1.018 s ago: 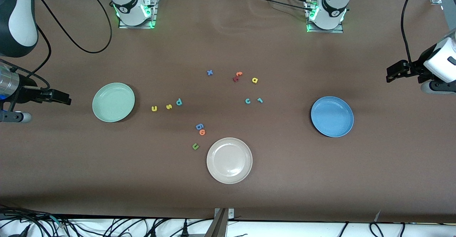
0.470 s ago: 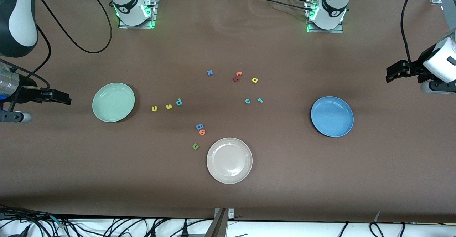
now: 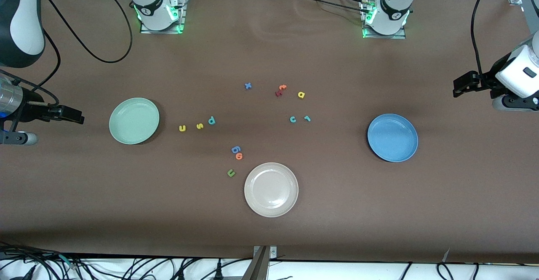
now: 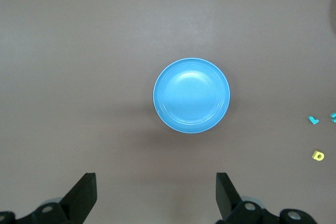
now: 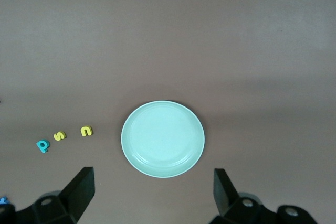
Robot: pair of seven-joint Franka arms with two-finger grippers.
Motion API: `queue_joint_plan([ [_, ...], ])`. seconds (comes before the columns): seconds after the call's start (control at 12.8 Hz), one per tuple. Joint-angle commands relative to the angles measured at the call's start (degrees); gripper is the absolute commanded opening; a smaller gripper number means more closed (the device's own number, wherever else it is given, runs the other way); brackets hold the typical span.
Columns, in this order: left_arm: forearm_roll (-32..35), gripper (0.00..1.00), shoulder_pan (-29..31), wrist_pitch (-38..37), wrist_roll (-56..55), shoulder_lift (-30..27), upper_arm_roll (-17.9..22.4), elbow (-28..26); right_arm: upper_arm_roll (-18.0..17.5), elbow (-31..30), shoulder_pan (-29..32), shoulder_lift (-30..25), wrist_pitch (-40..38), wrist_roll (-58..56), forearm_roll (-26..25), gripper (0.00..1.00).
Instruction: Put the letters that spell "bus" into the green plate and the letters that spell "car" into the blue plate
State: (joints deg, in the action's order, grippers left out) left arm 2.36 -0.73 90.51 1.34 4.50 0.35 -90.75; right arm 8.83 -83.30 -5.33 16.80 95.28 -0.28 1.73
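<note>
Tools, left tool (image 4: 155, 195) and right tool (image 5: 152, 190), gape wide; cream plate (image 3: 271, 190), blue "g" (image 3: 236, 149) lie midtable.

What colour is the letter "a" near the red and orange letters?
Yellow; the letter "a" shows best in the left wrist view.

The table (image 3: 337, 212) is covered by a matt brown sheet, cloth-like, with slight ripples seen near the arm bases. The green plate (image 3: 134, 121) and the blue plate (image 3: 393, 137) are finished smooth with a soft sheen (plastic, by appearance); the same is noted of the cream-white plate (image 3: 271, 189). The small letters, such as the yellow "u" (image 3: 182, 128) and teal "c" (image 3: 292, 119), look matt and foam-like. The left gripper (image 4: 156, 195) fingers (image 4: 84, 195) are matt black; the arm shells are glossy white.
</note>
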Motion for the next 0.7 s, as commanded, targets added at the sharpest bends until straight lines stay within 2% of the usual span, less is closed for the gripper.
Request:
queue_joint_plan([
  [0.0,-1.21,1.0,-0.07,-0.25,-0.29,-0.28,0.01,-0.31,-0.3,-0.55,0.59,-0.54,0.43,-0.25,1.0,1.0],
  [0.63,-1.13,1.0,-0.07,-0.25,-0.73,-0.28,0.01,-0.31,-0.3,-0.55,0.59,-0.54,0.43,-0.34,1.0,1.0],
])
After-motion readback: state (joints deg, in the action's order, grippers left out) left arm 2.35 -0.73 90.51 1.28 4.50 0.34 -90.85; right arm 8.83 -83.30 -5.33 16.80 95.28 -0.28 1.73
